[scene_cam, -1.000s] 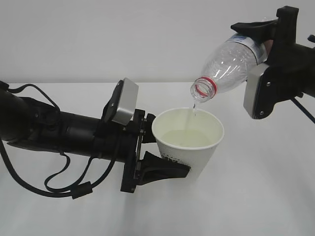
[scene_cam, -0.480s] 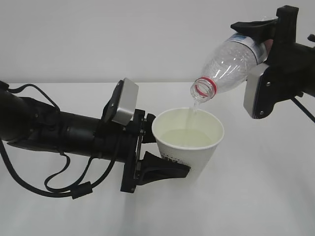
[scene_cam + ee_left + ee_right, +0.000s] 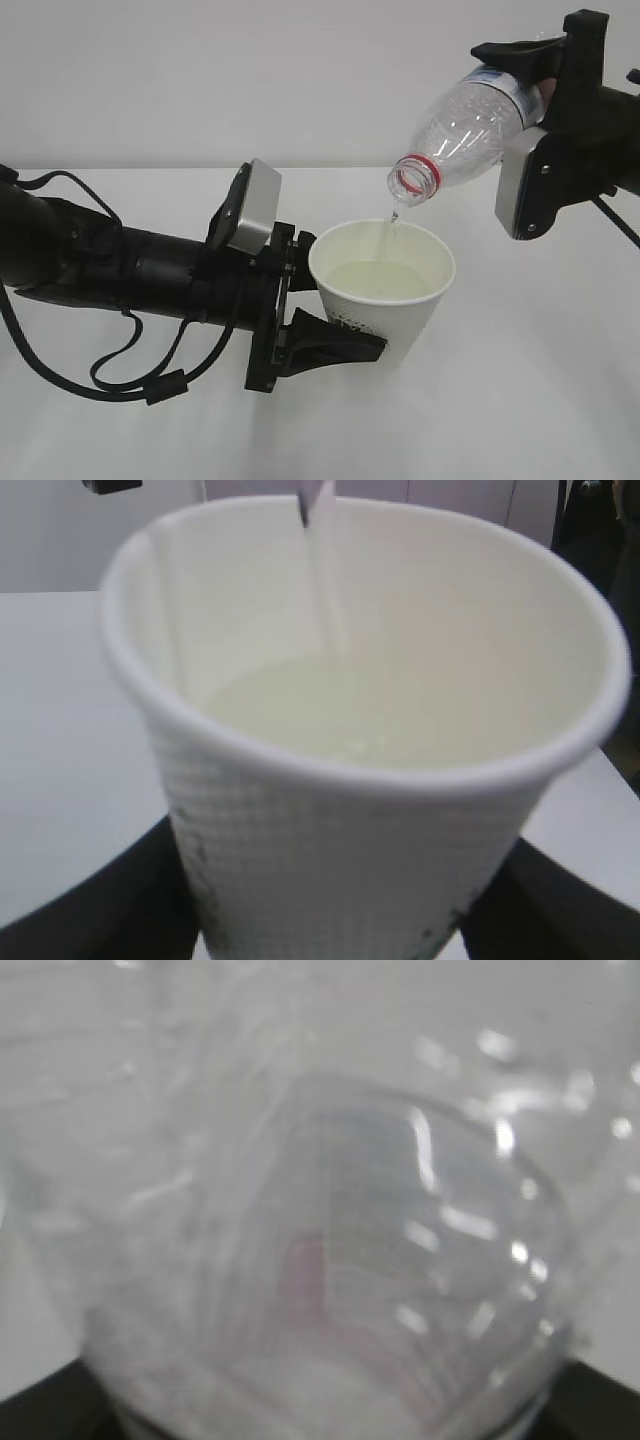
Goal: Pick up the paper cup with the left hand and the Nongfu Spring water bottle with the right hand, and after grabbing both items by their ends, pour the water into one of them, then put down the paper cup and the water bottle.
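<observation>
Plain white wall behind, white table (image 3: 520,400) underneath, nothing fancy. From the exterior view, the left gripper (image 3: 335,320) came in from the table's left side and was clamped around the cup (image 3: 385,295), one black finger showing low across its front. The cup sat upright around the middle of the table, and I couldn't tell if its base touched the surface. The right gripper (image 3: 535,75) was up top right, grasping the bottle (image 3: 465,125) by its bottom end, bottle tipped mouth-down over the cup with the red neck ring just above the rim. A thin stream of water (image 3: 393,225) ran into a deep pool inside.

Left wrist view: the cup (image 3: 370,810) filled the shot, dimpled wall, pale pool well up the inside, stream (image 3: 330,610) dropping in near the far rim. Black fingers (image 3: 110,910) hugged both lower sides.

Right wrist view: just the bottle (image 3: 330,1260), blurry clear plastic with a faint red patch, right up against the lens.
</observation>
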